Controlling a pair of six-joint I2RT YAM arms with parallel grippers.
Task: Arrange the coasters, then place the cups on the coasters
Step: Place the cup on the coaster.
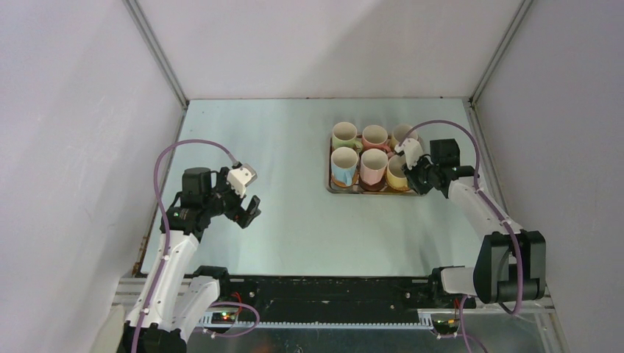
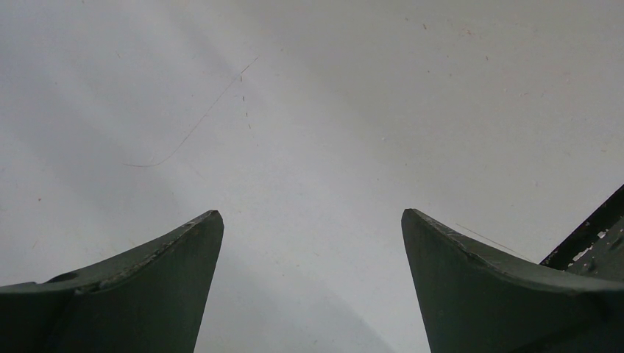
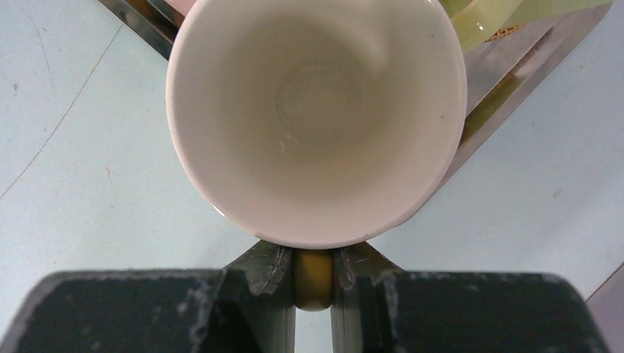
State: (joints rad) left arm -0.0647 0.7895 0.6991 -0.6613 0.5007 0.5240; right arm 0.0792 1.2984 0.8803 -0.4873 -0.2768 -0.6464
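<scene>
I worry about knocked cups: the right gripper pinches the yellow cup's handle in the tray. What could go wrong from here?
1. The right gripper holds the yellow cup only by its thin handle, so the cup may swing or slip when lifted.
2. The tray is crowded, so the pink cup right beside the yellow one could get bumped or tipped on the way out.

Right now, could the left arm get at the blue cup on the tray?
Probably yes: the blue cup sits at the tray's near-left corner, and nothing stands between it and the open left gripper, though it's a stretch.
</scene>
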